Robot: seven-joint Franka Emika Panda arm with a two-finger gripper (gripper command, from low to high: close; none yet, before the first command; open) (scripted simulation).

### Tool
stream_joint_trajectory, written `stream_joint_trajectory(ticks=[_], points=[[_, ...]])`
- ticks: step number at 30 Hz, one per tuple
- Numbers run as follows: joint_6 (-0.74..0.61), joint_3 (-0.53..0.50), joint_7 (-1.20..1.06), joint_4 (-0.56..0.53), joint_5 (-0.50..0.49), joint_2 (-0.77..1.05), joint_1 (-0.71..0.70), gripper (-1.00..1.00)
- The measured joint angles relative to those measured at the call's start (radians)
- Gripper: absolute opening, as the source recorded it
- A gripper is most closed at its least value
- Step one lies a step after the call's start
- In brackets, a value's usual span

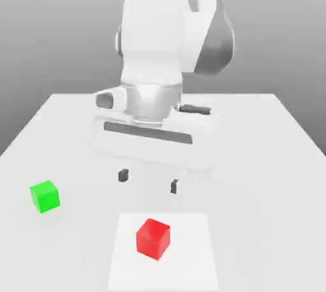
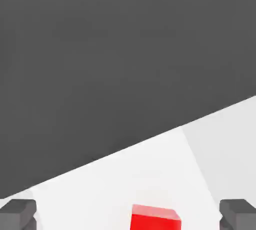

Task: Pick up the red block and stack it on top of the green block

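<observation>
Below the hand (image 1: 148, 182), slightly toward the camera in the exterior view, the red block (image 1: 153, 238) rests on a paler square patch (image 1: 197, 252) of the white surface (image 1: 267, 157), while the green block (image 1: 45, 196) sits well apart off to the hand's side, toward the exterior view's left. Both dark fingertips (image 2: 18, 213) stand wide apart with nothing between them, hanging clear above the surface. To do the pick well, I judge the hand should first centre over the red block, square its fingers to two opposite faces, then descend straight until the pads bracket the cube's middle before closing.
</observation>
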Motion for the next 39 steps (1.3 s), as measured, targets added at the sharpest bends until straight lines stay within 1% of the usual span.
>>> stream_joint_trajectory(ticks=[3,8,9,16,22,28,32,33,35,39], points=[[0.067,0.001,0.035,-0.038,0.014,0.107,-0.003,0.0],[0.216,-0.024,0.072,-0.021,-0.025,0.288,0.013,0.0],[0.239,-0.031,0.076,-0.018,-0.031,0.315,0.019,-1.0],[0.242,-0.031,0.079,-0.018,-0.033,0.317,0.018,-1.0],[0.08,-0.014,0.038,-0.046,0.016,0.126,0.004,-1.0],[0.007,-0.139,-0.103,-0.08,-0.01,0.019,-0.3,-1.0],[-0.03,-0.241,-0.217,-0.103,-0.021,-0.042,-0.445,-1.0],[-0.041,-0.275,-0.246,-0.109,-0.024,-0.059,-0.474,-1.0],[-0.007,-0.302,-0.284,-0.112,-0.006,-0.028,-0.494,-1.0],[0.119,-0.289,-0.35,-0.107,0.077,0.106,-0.5,-1.0]])
